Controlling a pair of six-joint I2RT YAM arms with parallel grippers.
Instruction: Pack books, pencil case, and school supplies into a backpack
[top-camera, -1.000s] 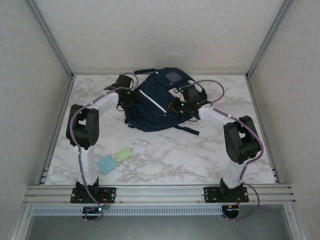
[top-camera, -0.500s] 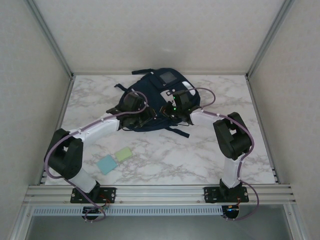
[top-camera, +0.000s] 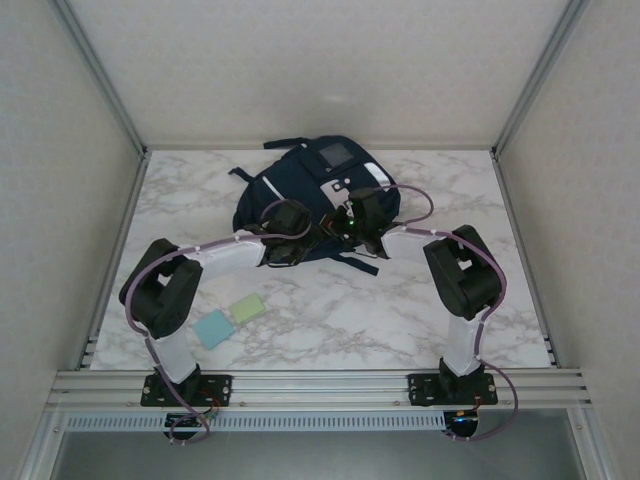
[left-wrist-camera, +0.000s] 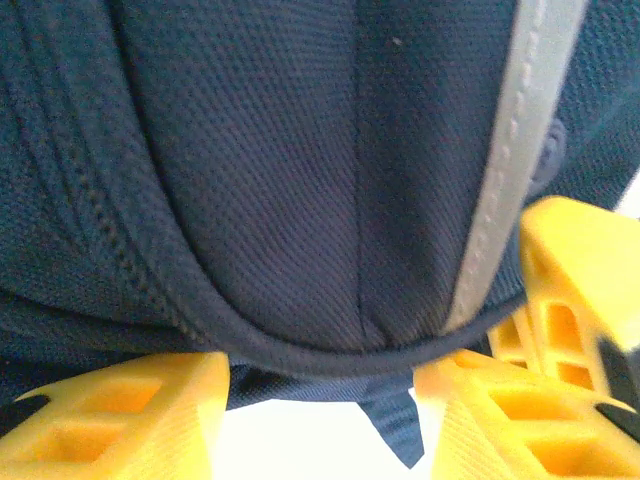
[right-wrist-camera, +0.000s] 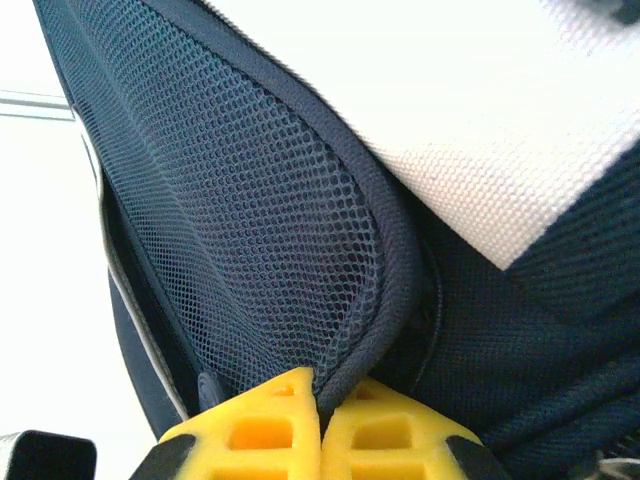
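Navy backpack (top-camera: 305, 185) at the far middle of the marble worktop (top-camera: 430, 300), both grippers at its near end.

Near-left corner region: pale blue pad (top-camera: 213, 328) and pale green pad (top-camera: 247, 307), flat, just beside each other, well apart from the backpack. Left gripper (left-wrist-camera: 320, 400): jaws parted about halfway, the backpack's piped navy edge bulging over the yellow fingers (left-wrist-camera: 110, 420), white worktop visible in the gap, no clamp on the fabric. Backpack: lying on the worktop, long axis running far to near with a slight tilt, the grey patch (top-camera: 338, 153) end toward the far edge, dark straps (top-camera: 360, 262) trailing toward the near edge. Right gripper (right-wrist-camera: 320, 420): clenched, fingers pressed together, pinching the piped rim of the backpack's mesh panel (right-wrist-camera: 260, 230).
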